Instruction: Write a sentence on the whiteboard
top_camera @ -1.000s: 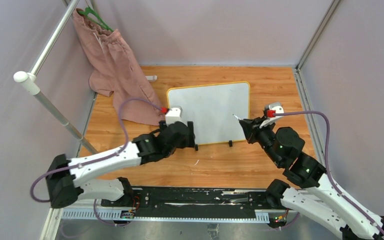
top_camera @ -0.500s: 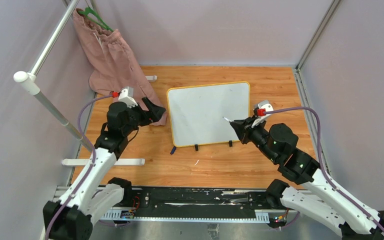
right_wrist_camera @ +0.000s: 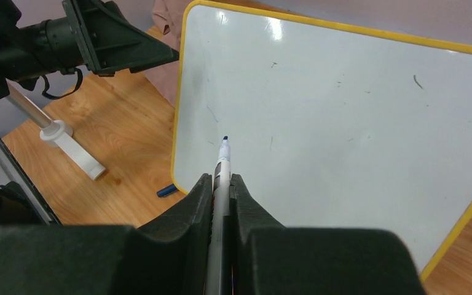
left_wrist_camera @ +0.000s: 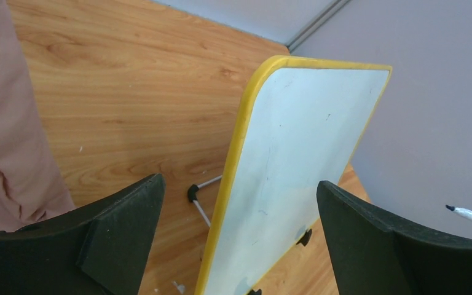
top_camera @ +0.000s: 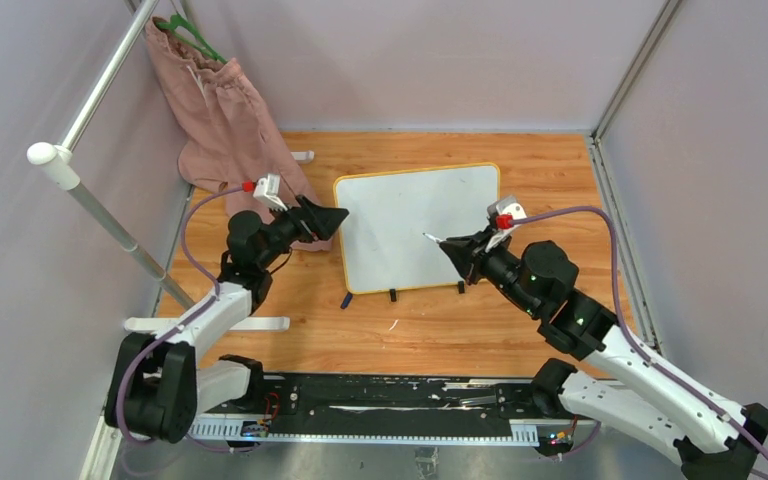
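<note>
Wooden counter holds the small white board with a thin yellow frame, standing in the middle. I see only tiny specks on it, no words, so I think all the writing is left. My right pincer pinches a thin white marker with a blue tip, close to the board. My left pincer is spread wide beside it, holding nothing.

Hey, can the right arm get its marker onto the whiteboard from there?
Probably yes: the right gripper points the marker at the whiteboard with nothing between; the left gripper stands beside its edge.
</note>
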Robot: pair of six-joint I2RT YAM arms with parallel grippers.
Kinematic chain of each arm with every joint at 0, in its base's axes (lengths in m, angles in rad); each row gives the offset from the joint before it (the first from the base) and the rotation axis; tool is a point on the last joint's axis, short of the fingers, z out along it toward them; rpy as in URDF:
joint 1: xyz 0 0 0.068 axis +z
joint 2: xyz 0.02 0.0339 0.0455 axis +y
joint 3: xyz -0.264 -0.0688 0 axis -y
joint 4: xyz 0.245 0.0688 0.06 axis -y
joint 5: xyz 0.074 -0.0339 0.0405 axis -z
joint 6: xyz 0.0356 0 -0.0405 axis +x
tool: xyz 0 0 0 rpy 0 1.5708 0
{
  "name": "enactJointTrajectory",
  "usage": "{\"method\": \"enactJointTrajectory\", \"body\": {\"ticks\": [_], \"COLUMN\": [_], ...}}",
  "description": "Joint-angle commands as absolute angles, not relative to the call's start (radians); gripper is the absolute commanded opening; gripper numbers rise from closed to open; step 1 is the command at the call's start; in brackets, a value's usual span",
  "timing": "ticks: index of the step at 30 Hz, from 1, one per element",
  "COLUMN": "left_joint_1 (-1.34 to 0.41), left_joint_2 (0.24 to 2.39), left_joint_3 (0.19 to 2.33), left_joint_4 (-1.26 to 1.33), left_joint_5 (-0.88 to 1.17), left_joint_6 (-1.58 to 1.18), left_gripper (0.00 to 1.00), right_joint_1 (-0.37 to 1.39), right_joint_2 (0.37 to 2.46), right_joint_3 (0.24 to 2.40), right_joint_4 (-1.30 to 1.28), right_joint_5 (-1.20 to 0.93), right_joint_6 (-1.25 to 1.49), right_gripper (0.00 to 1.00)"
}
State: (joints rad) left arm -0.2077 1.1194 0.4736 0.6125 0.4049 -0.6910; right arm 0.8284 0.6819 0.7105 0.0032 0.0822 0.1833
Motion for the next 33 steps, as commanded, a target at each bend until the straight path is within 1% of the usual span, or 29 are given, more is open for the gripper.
{"method": "enactJointTrajectory", "body": {"ticks": [1, 3, 5, 10, 12, 16, 19, 23, 33], "left_joint_1": [-0.193, -0.193, -0.193, -0.193, -0.193, -0.193, -0.193, -0.193, -0.201], "left_joint_2": [1.205, 1.264, 1.319, 1.421, 1.441, 1.492, 1.520, 1.534, 1.575], "left_joint_3": [0.450, 0.418, 0.400, 0.305, 0.276, 0.243, 0.231, 0.211, 0.214], "left_joint_4": [0.857, 1.003, 1.092, 1.359, 1.422, 1.528, 1.549, 1.548, 1.549], "left_joint_5": [0.521, 0.554, 0.569, 0.563, 0.553, 0.545, 0.555, 0.549, 0.558], "left_joint_6": [-0.716, -0.783, -0.833, -0.933, -0.952, -0.974, -0.972, -0.931, -0.905], "left_gripper": [1.00, 1.00, 0.98, 0.89, 0.86, 0.76, 0.68, 0.65, 0.50], "right_joint_1": [0.819, 0.818, 0.819, 0.819, 0.822, 0.859, 0.892, 0.922, 0.974], "right_joint_2": [0.725, 0.752, 0.788, 0.909, 0.946, 1.008, 1.049, 1.093, 1.212], "right_joint_3": [0.752, 0.762, 0.777, 0.825, 0.840, 0.864, 0.874, 0.882, 0.936], "right_joint_4": [0.051, 0.065, 0.079, 0.108, 0.128, 0.157, 0.183, 0.224, 0.295], "right_joint_5": [0.047, 0.042, 0.025, 0.016, -0.017, 0.043, 0.093, 0.135, 0.232], "right_joint_6": [0.187, 0.196, 0.220, 0.329, 0.355, 0.342, 0.312, 0.278, 0.217], "right_gripper": [0.00, 0.00, 0.00, 0.00, 0.00, 0.00, 0.00, 0.00, 0.00]}}
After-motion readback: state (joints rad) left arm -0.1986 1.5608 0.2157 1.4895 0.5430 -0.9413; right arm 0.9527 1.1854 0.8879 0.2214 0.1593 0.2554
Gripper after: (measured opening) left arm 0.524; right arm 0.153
